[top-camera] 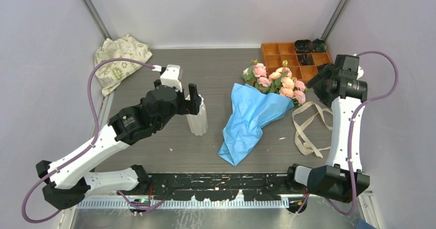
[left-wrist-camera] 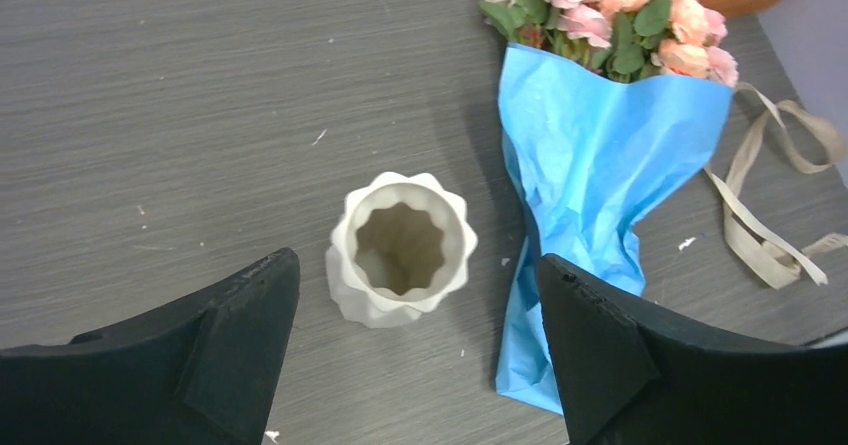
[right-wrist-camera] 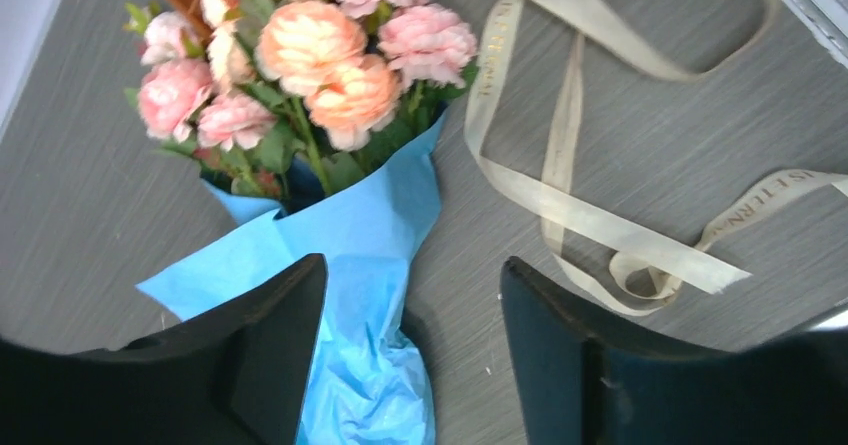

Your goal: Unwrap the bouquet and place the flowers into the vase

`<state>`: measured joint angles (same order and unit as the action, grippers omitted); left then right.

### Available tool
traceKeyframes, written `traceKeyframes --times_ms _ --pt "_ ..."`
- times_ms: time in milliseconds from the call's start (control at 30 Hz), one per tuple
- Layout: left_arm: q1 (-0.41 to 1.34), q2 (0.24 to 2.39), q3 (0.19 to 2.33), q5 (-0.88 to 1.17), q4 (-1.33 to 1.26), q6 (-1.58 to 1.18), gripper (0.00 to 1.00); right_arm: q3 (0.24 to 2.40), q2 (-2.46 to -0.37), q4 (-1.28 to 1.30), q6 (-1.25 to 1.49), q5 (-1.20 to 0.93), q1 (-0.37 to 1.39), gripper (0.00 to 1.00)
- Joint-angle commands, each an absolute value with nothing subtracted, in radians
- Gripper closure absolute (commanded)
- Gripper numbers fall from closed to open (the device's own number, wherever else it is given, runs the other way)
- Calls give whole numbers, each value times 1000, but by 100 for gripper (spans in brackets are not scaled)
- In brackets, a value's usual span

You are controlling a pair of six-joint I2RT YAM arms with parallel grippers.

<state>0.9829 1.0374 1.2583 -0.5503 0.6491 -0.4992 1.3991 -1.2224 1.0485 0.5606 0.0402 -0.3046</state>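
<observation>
Top external view: left gripper (left-wrist-camera: pixel 417 258) and right gripper (right-wrist-camera: pixel 414 262) gape empty; bouquet (top-camera: pixel 259 105), centre frame, looks light, blue paper (top-camera: pixel 241 131) soft, best pinched at its narrow lower end.

Robot lab enclosure, plain pale walls (top-camera: pixel 216 13), metal corner posts (top-camera: pixel 91 10), arms' mounting rail (top-camera: pixel 216 180) on grey table (top-camera: pixel 221 64).

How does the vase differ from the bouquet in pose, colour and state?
The vase stands upright; the bouquet lies flat. The vase is plain white; the bouquet is blue, pink and peach. The vase is empty; the bouquet is full of flowers. Both rest on the table, apart.
</observation>
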Motion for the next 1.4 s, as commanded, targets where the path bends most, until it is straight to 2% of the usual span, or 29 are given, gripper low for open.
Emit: traceKeyframes --times_ms 0,100,167,267,400,533,733,833,867,1000,1167,1367 --pt "907 1012 1242 -489 647 -525 11 1452 -1170 989 558 73 -206 23" --pt "856 1001 1230 -442 645 -540 10 1471 -1185 976 563 101 -112 14" --pt "848 988 1221 -441 644 -546 10 1490 -1217 975 566 108 -16 14" --pt "844 963 1215 -485 657 -543 10 1513 -1294 972 585 191 239 14" --pt "840 908 1224 -568 702 -538 10 1560 -1497 973 618 274 521 16" --pt "839 853 1232 -629 755 -546 10 1626 -1683 986 653 292 638 19" --pt "839 763 1184 -643 779 -552 10 1683 -1847 1041 686 362 684 24" --pt "839 733 1151 -643 767 -552 10 1670 -1887 1043 695 380 692 31" --pt "839 724 1146 -643 767 -553 10 1668 -1903 1047 699 392 693 36" --pt "839 702 1137 -640 771 -550 10 1659 -1914 1048 716 418 696 72" --pt "839 669 1125 -640 776 -555 10 1652 -1868 1066 735 468 705 99" --pt "840 654 1115 -616 768 -567 11 1551 -1627 1138 822 568 710 99"
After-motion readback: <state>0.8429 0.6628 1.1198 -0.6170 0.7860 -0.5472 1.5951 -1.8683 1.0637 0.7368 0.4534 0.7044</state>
